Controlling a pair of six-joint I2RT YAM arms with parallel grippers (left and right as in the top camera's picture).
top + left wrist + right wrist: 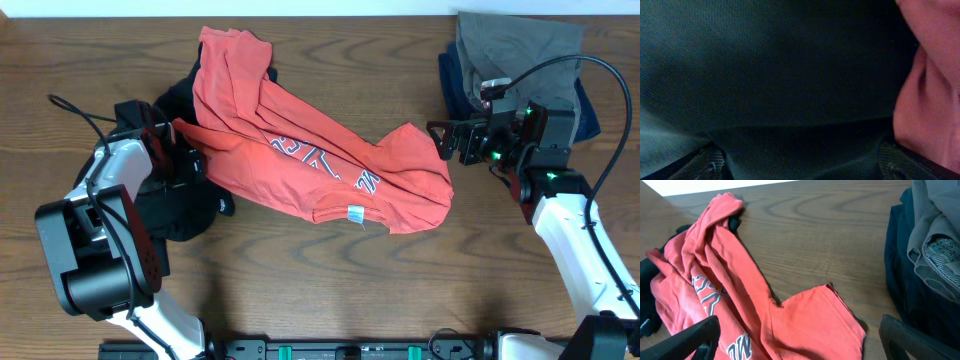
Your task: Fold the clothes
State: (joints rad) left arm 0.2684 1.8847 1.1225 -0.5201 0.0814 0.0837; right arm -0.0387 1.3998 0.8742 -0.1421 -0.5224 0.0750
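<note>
Your right claw [444, 141] hangs wide open, just beside the red shirt [300, 160]. Your left claw [185, 160] is buried in cloth; it is wide open. The shirt lies bunched across the middle of the worktop [330, 290], partly over a mostly hidden black top [185, 218]. It is soft and floppy, so grab a corner or hem. Far back, a pile of grey and blue clothes [520, 50] looks folded.
</note>
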